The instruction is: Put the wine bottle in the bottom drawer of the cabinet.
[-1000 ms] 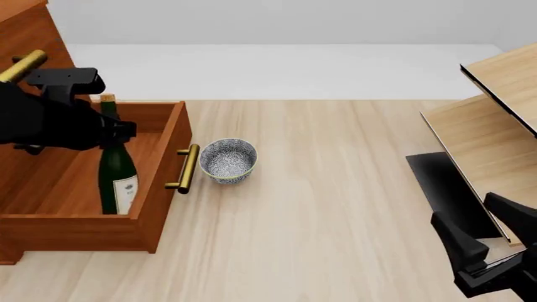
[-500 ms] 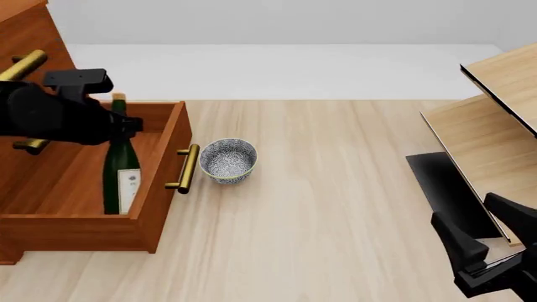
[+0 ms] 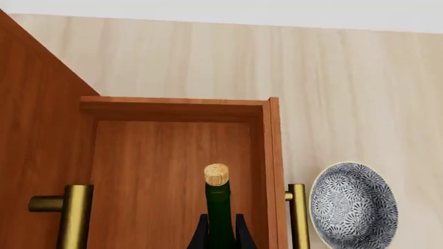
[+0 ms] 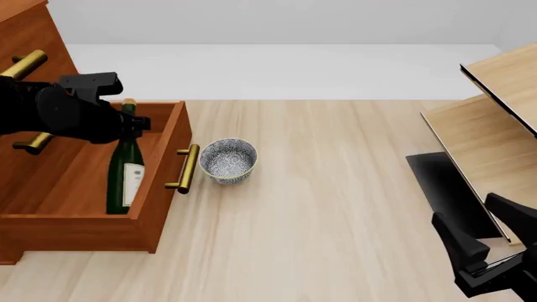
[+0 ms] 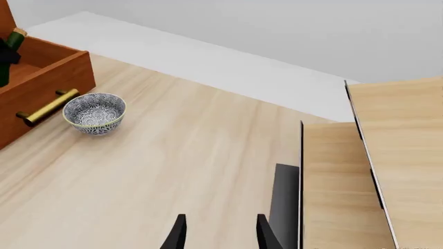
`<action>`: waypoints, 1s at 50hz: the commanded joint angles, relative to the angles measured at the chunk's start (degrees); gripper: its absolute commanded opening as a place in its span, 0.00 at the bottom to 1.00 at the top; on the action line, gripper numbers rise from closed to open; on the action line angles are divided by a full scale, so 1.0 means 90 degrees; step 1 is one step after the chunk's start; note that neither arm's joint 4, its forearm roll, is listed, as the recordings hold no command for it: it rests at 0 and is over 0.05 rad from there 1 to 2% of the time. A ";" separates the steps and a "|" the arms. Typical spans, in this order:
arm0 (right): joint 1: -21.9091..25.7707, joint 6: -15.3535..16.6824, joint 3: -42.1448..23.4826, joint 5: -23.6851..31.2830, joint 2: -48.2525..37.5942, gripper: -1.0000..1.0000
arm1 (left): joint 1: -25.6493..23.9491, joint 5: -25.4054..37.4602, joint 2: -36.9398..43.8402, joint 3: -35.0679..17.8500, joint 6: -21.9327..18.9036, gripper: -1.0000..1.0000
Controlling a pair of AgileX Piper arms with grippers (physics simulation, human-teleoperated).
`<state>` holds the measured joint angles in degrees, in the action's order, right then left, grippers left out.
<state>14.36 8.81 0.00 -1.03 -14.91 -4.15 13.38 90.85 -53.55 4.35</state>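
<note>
While left pincer point(image 4: 126, 129) grips wine bottle point(image 4: 124, 179), base inside bottom drawer point(image 4: 160, 182).

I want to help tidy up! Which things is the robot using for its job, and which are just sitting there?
For the job:
- wine bottle, gripped at the neck by the left end effector
- bottom drawer, pulled open
- cabinet

Just sitting there:
- patterned bowl on the table
- pale wooden shelf unit
- right end effector, open, holding nothing

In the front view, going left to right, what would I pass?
Wine bottle inside the bottom drawer, then the drawer's brass handle, the speckled bowl, the pale shelf unit, and the right end effector.
</note>
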 commanded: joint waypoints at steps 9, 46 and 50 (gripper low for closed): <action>-0.0043 -0.0032 0.0000 -0.0032 -0.0019 1.00 | 0.0075 -0.0169 0.0758 0.0233 -0.0178 0.00; -0.0061 -0.0030 0.0000 0.0247 0.0246 1.00 | 0.0124 -0.0471 0.1049 0.0302 -0.0337 0.00; -0.0065 -0.0012 0.0000 0.0304 0.0298 1.00 | 0.0132 -0.0459 0.1035 0.0284 -0.0358 0.00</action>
<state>13.80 8.58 0.00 0.97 -12.92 -3.08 8.79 99.21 -52.86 1.73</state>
